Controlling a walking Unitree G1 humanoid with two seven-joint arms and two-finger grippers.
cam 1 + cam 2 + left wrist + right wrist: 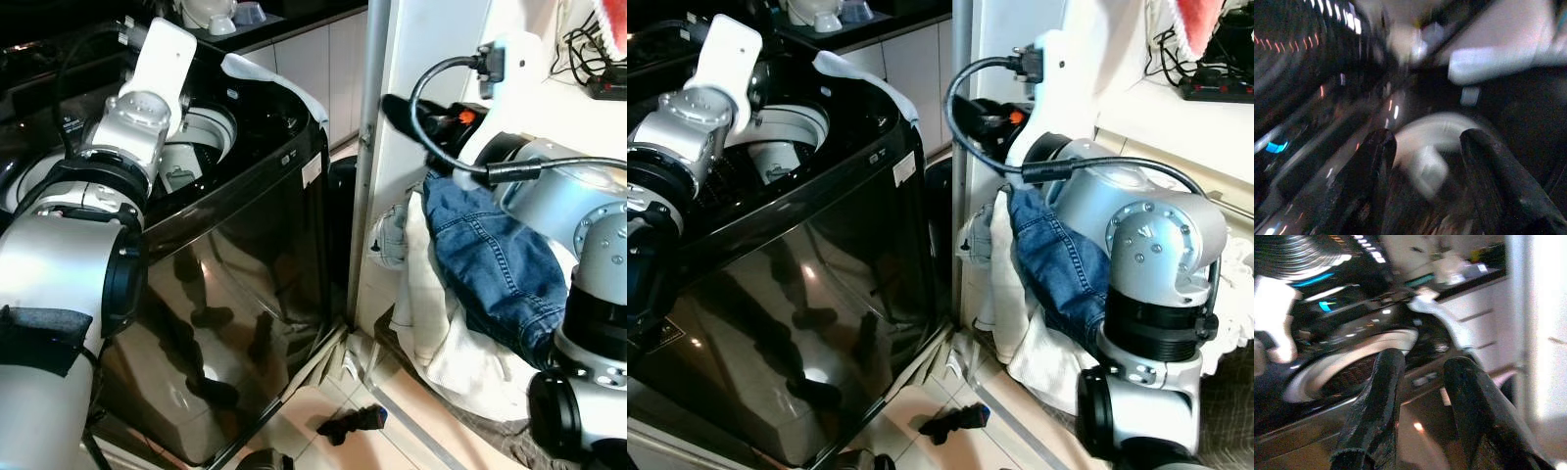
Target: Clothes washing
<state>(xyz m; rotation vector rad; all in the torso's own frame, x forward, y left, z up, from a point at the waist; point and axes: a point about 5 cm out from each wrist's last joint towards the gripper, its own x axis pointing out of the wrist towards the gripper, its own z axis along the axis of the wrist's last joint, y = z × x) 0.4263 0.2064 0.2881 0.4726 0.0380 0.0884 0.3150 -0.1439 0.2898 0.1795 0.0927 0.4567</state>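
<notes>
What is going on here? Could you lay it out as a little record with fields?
Place: laundry corner with tiled floor
Machine: black top-loading washing machine, lid up, drum showing
Left end effector: open, empty, over the machine's opening
Right end effector: open, empty, facing the machine
Laundry: blue jeans on white cloth, piled right of the machine behind the right arm
Floor: small dark item lying by the machine

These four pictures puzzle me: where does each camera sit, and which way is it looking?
Left eye view: on the head, looking down at the black washing machine; both silver arms show.
Right eye view: same head, same scene, with the denim garment beside the right arm.
Left wrist view: along the left hand, blurred, over the machine's opening.
Right wrist view: along the right hand, toward the drum.
Both wrist views share the washer.
</notes>
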